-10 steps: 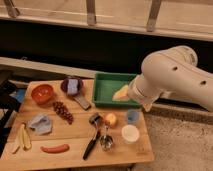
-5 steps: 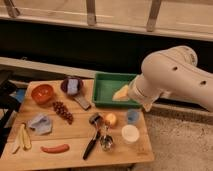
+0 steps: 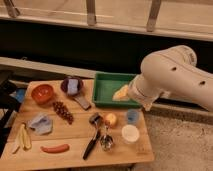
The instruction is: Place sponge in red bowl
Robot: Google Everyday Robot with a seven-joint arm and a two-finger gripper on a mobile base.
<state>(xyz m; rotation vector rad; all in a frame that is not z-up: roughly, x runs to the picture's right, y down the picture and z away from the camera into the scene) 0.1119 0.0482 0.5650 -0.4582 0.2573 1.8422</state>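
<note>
since nothing's budged, pickup hasn't started: sponge sits in the purple bowl at the table's back edge, gripper in view at the arm's end, open, empty.

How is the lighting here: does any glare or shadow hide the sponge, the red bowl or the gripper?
Camera view: warm, even light on the table, no harsh glare; the sponge and red bowl are plainly lit. The band behind the table sits in deep shadow. The bright white arm leaves the gripper's fingers in view, over the green tray.
</note>
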